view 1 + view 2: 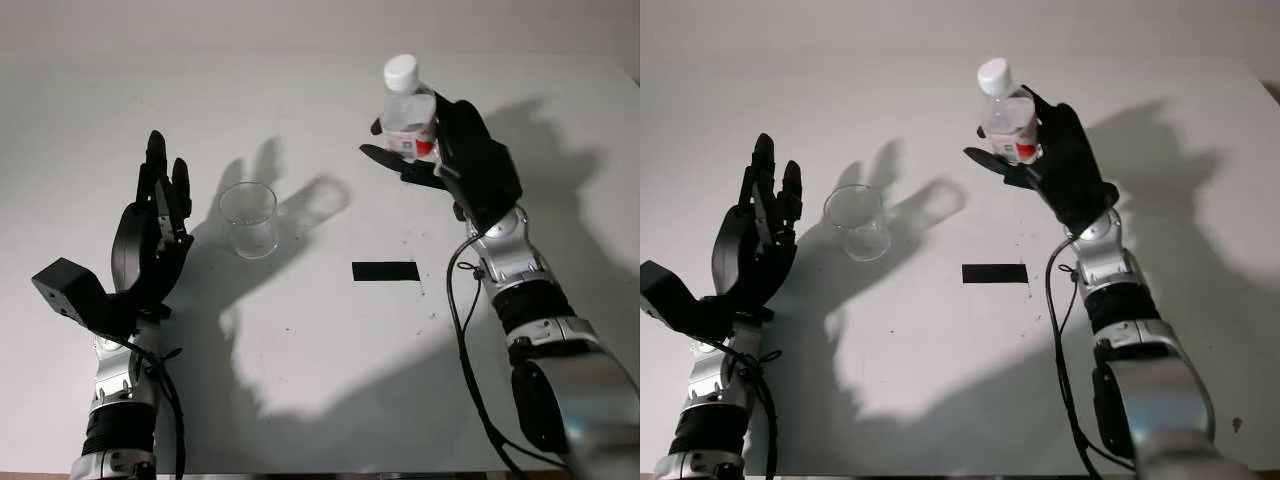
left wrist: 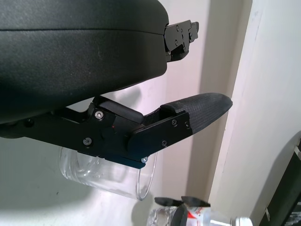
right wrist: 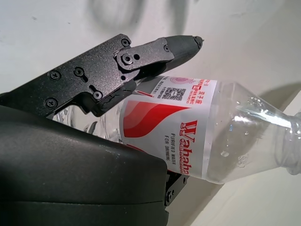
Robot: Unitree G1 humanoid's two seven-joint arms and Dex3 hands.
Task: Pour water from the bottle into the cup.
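A clear plastic water bottle [image 1: 408,112] with a white cap and a red-and-white label [image 3: 174,127] is held upright above the table at the back right. My right hand [image 1: 455,150] is shut on it, fingers wrapped around the labelled body. A clear empty glass cup [image 1: 248,218] stands on the white table left of centre, well apart from the bottle. My left hand [image 1: 155,215] is raised just left of the cup, open and holding nothing; the cup [image 2: 108,174] shows beyond its fingers in the left wrist view.
A black strip of tape [image 1: 385,271] lies on the white table [image 1: 330,380] between cup and right arm. A black cable [image 1: 462,330] hangs along the right forearm. The hands cast strong shadows across the tabletop.
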